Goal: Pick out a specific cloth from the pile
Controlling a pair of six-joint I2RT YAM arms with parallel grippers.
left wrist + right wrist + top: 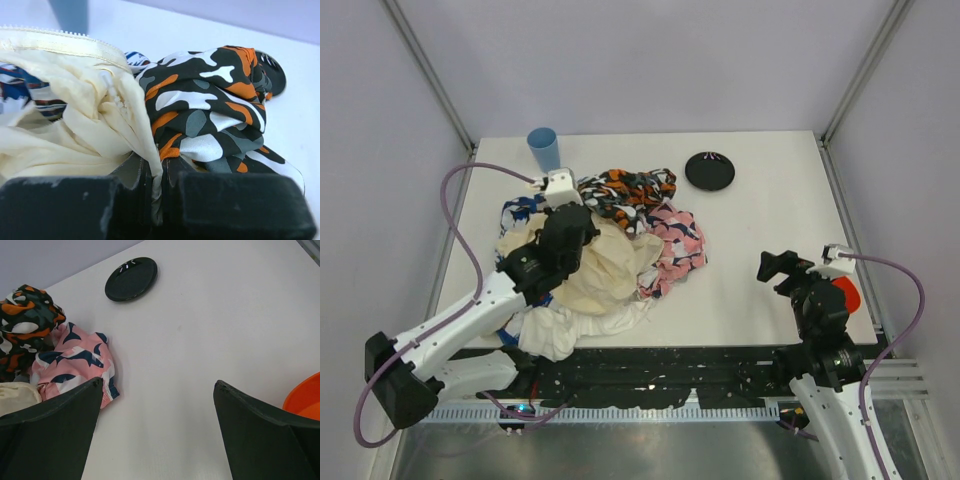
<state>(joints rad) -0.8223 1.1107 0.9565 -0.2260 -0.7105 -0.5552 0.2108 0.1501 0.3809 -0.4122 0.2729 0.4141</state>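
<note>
Oddly, the teal cloth cannot be picked out in any of the three views, so neither its place relative to the claws nor its look can be told; possibly it is covered by other fabric. The pile point(610, 240) is heaped on the left half of the table point(760, 220). The left claw point(159, 172) is sunk into the pile's left middle, and its jaws are closed on a fold of the cream cloth point(75, 125), which is seen pinched between the two black fingers point(75, 210) in the left wrist view. A zip edge is seen along the cream cloth's top. Just to the right of that claw the orange, black and white cloth point(210, 105) is bunched, touching the cream one. A pink cloth point(675, 240) with dark marks lies at the pile's right edge, a blue-and-white cloth point(517, 212) at its far left, and a white cloth point(560, 330) at its near edge. The right claw point(157, 385) is held well apart from the pile, above bare table on the right, with its jaws wide and nothing between them. An orange object point(305, 400) is seen just beside it. A black plate point(710, 171) and a blue cup point(544, 150) stand beyond the pile.
</note>
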